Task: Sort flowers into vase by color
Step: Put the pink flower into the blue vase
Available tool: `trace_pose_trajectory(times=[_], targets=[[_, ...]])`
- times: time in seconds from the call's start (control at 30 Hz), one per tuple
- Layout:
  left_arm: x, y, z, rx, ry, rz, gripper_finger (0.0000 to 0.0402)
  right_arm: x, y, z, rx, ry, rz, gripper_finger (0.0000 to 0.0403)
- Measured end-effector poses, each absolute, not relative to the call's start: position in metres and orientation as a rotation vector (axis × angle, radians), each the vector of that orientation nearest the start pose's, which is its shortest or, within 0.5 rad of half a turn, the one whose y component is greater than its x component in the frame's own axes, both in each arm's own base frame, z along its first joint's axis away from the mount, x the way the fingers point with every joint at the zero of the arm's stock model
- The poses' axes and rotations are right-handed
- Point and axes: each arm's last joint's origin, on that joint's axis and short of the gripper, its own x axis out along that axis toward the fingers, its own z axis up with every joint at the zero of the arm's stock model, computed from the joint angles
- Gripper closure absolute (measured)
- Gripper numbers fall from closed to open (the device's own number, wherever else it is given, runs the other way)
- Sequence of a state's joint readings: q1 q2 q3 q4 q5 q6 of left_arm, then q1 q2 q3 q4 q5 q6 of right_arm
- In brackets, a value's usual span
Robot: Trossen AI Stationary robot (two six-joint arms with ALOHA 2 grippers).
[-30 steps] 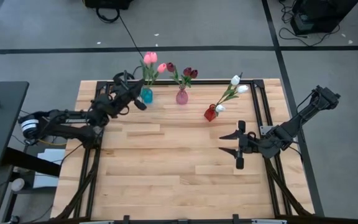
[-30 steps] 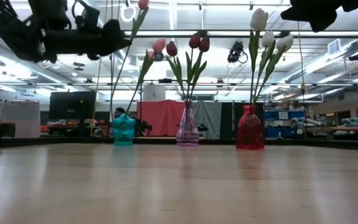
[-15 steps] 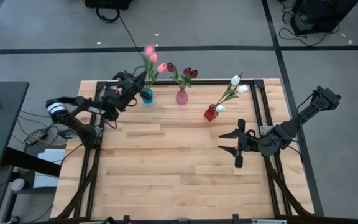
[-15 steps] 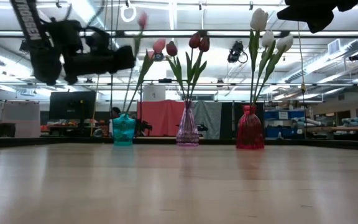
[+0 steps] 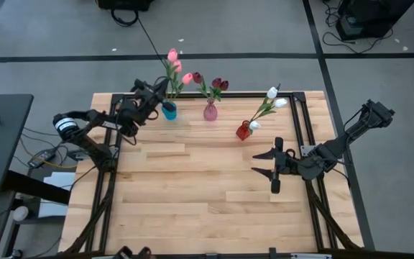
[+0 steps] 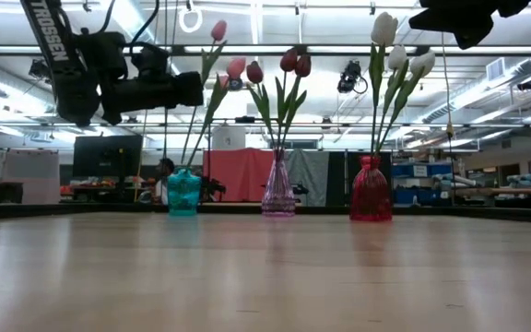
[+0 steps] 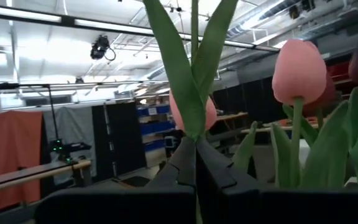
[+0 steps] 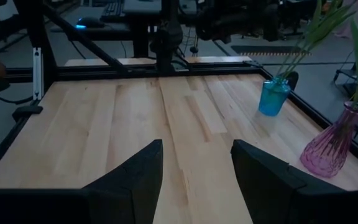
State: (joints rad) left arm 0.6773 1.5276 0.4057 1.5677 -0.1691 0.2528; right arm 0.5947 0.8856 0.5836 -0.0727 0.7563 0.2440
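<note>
A teal vase [image 5: 169,110] [image 6: 183,192] at the table's far left holds pink tulips [image 6: 236,67]. To its right, a pink vase [image 5: 210,112] [image 6: 278,189] holds maroon tulips [image 6: 289,61]. Farther right, a red vase [image 5: 243,131] [image 6: 371,189] holds white tulips [image 6: 384,29]. My left gripper [image 5: 157,97] [image 6: 199,89] hangs above and just left of the teal vase, shut on a pink tulip's stem. That tulip's head [image 6: 218,30] stands highest. My right gripper [image 5: 256,163] [image 8: 196,149] is open and holds nothing, over the table's right part. My left gripper pinches the pink tulip's thin green stem [image 7: 195,134] between its two fingertips, just below where two leaves [image 7: 182,74] fork off. The fingers come nearly level from the table's left, across the stem. The stem stands nearly upright, running down toward the teal vase's mouth.
The three vases stand in a row along the far edge. The wooden table top [image 5: 192,194] in front of them is bare. Black frame rails [image 5: 300,122] border the table on the far and right sides.
My left gripper has come down and moved toward the table's far edge, its wrist turning, and has stayed shut on the stem. The held pink tulip has sunk with it: in the low view its head has dropped from the picture's top edge.
</note>
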Motion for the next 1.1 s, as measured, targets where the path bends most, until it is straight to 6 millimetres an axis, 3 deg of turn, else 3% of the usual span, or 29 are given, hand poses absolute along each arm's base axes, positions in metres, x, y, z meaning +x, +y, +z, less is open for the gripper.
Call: trace_pose_trajectory(times=[0.27,0.7,1.1], targets=[[0.196,0.172,0.215,0.319,-0.344,0.845,0.0401,0.167,0.089,0.261,0.011,0.257,-0.192,0.0199],[0.206,0.180,0.178,0.255,-0.199,0.832,0.0400,0.167,0.089,0.261,0.011,0.260,-0.176,0.0199],[0.177,0.155,0.155,0.179,-0.106,0.834,0.0352,0.167,0.089,0.262,0.011,0.251,-0.175,0.0199]])
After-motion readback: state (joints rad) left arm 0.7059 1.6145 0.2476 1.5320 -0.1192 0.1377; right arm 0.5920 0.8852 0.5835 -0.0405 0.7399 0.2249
